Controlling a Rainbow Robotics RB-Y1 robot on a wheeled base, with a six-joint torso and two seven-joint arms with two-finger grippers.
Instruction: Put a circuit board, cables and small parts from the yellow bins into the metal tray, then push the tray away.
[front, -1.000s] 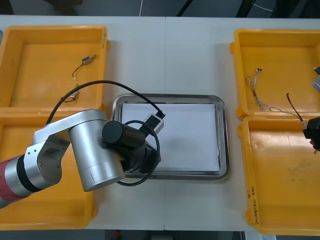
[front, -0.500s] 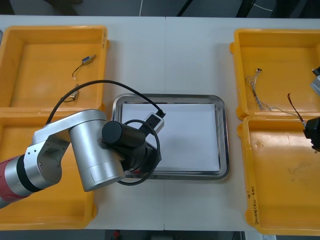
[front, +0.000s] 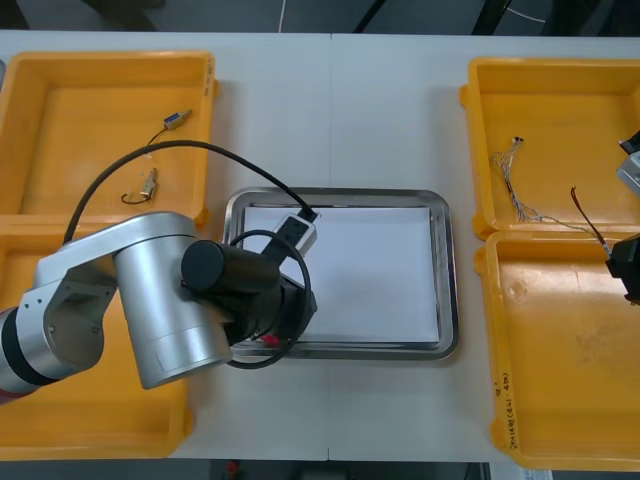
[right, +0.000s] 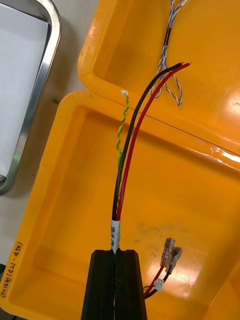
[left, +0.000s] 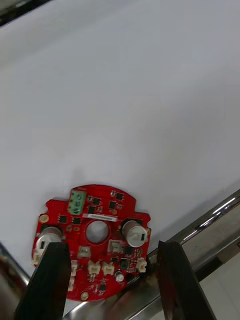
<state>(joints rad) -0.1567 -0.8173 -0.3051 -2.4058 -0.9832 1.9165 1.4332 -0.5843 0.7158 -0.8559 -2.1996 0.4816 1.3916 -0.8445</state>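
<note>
A round red circuit board (left: 92, 240) lies flat on the white inside of the metal tray (left: 210, 220), near its front left corner and against the rim. My left gripper (left: 110, 246) hovers over it, open, one finger at each side and nothing held. In the front view the left arm covers that corner of the tray (front: 445, 270), and a sliver of the red board (front: 268, 341) peeks out. My right gripper (right: 117, 280) is shut on a red and black cable (right: 132, 150) over the near right yellow bin (right: 60, 200). The right gripper (front: 625, 268) is at the front view's right edge.
A twisted blue and white cable (front: 515, 185) lies in the far right bin. A yellow-green twisted cable (right: 121, 125) and small connectors (right: 170, 252) are part of the cable held over the near right bin. Small metal parts (front: 175, 122) on thin wires sit in the far left bin.
My left gripper has opened and let go of the circuit board onto the tray. The left arm has shifted a little left. The right arm has barely moved.
</note>
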